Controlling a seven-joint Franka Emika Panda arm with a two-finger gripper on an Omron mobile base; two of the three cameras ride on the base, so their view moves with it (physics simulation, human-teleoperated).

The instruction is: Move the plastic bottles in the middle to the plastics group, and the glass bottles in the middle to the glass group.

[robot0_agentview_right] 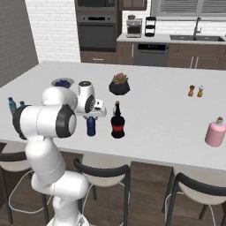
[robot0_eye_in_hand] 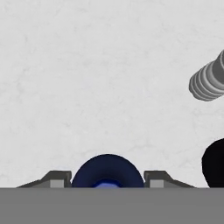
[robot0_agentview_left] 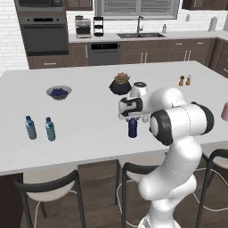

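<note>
A home kitchen, rendered. Large white island counter [robot0_agentview_left: 89,147] with dark stools [robot0_agentview_right: 103,174] tucked beneath. Against the white brick back wall: built-in wall oven [robot0_agentview_left: 43,33], dishwasher [robot0_agentview_left: 103,53], sink with faucet [robot0_agentview_left: 140,32] under a shuttered window [robot0_agentview_left: 137,8], coffee machine [robot0_agentview_left: 82,26], brown wood cabinets [robot0_agentview_left: 178,51]. On the island, salt and pepper shakers [robot0_agentview_right: 195,91], a bowl of blueberries [robot0_agentview_left: 59,92], a potted succulent [robot0_agentview_right: 119,84].
</note>
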